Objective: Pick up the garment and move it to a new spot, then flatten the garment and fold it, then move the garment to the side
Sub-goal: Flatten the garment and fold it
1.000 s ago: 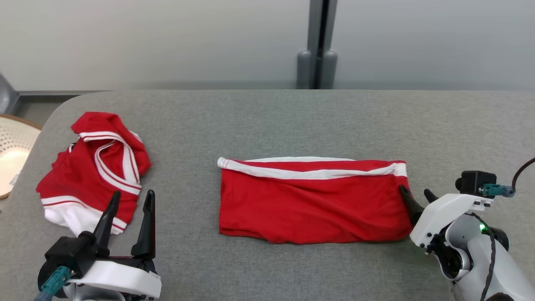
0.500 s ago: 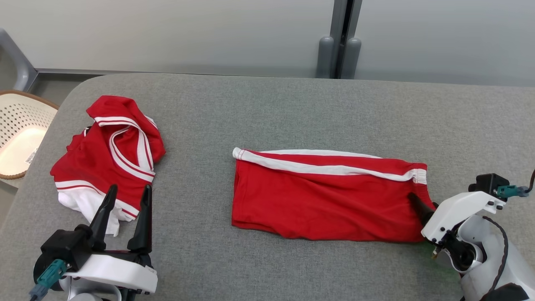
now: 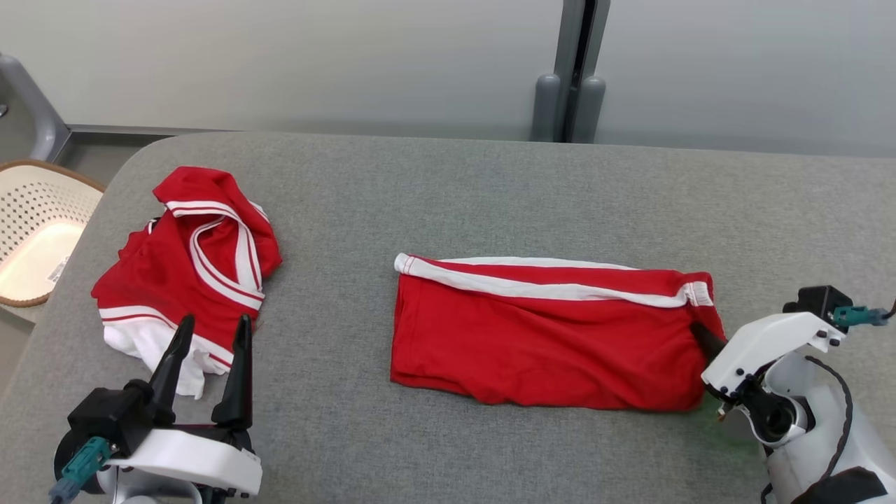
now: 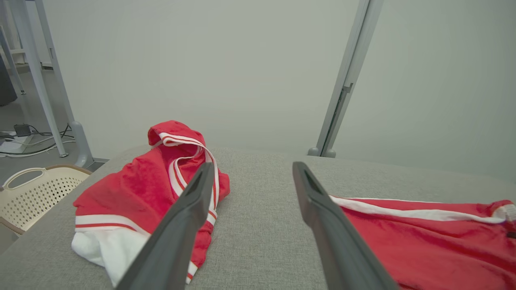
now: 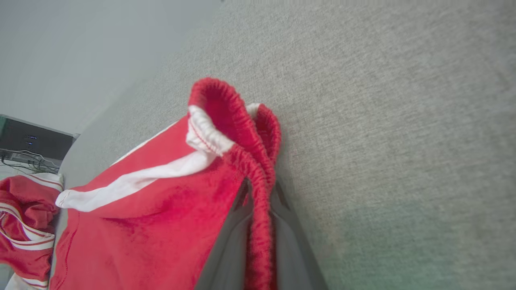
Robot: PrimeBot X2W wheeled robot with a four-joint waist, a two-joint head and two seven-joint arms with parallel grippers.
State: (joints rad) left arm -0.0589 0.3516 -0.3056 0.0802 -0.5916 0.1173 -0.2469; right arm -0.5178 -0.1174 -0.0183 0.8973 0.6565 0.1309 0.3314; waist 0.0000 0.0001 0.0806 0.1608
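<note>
The right gripper pinches the shorts at their red elastic waistband, one dark finger on each side of the hem with the band squeezed between them. Above the fingertips the waistband stands up in a curled loop. A white stripe runs from the waistband toward the left along the flat red cloth. The shorts lie on a grey table. A second red-and-white garment lies bunched at the lower left edge.
</note>
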